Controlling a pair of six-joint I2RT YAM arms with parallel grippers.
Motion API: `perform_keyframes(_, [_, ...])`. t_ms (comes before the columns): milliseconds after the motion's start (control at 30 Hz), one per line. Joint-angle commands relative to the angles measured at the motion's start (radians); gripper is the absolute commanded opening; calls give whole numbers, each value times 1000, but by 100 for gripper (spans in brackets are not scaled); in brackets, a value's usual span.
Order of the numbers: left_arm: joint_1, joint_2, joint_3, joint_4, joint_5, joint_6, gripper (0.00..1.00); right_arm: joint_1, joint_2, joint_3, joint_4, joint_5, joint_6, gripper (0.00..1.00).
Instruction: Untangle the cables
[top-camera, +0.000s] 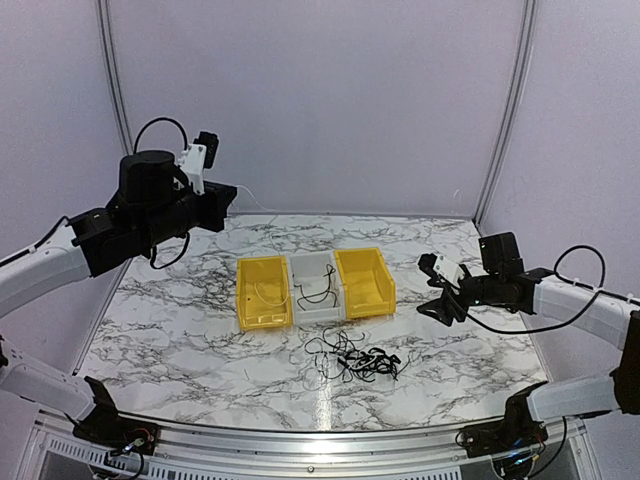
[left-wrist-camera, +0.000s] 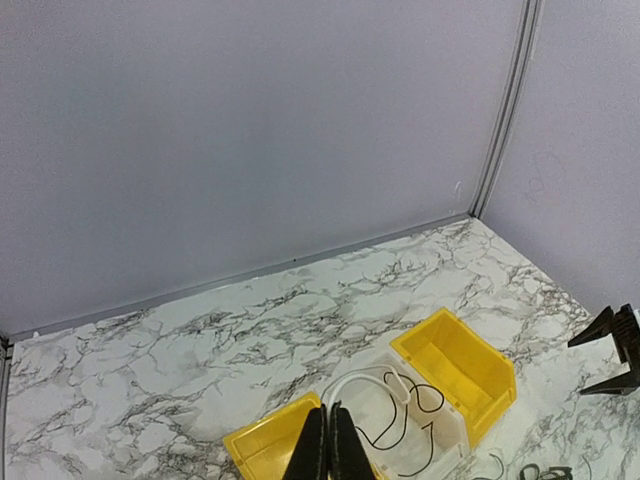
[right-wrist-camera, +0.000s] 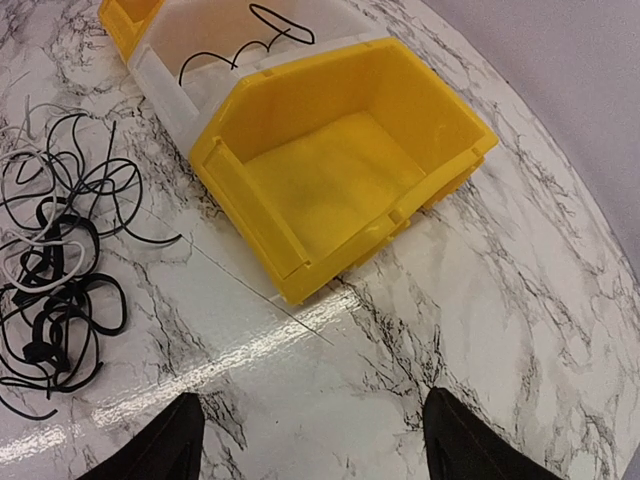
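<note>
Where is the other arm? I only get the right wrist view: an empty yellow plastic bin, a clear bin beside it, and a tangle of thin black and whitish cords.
Observer: The left gripper is shut and raised high, far to the left.
Visitor: Does the tangle run past my picture's edge?
Observer: Yes, a little; the tangle of thin black and whitish cables is one small heap in front of the clear plastic bin.
Visitor: Any third bin?
Observer: Yes, a second yellow plastic bin on the clear one's left.

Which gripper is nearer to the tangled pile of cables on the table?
Right. The right gripper is low, just to the right of the cable pile; the left gripper is raised high at the far left, well away.
</note>
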Motion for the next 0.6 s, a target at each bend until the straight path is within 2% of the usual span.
perform_keyframes(0, [4,21,-62,54,-12,-14,0,7,-2,34,-15,11,-13,75])
perform_keyframes(200, [6,-20,-164,49,-110,2,0,7,8,36,-22,11,-20,75])
perform_keyframes(567, [10,-94,-217,-13,-211,36,0,14,24,40,-32,7,-27,75])
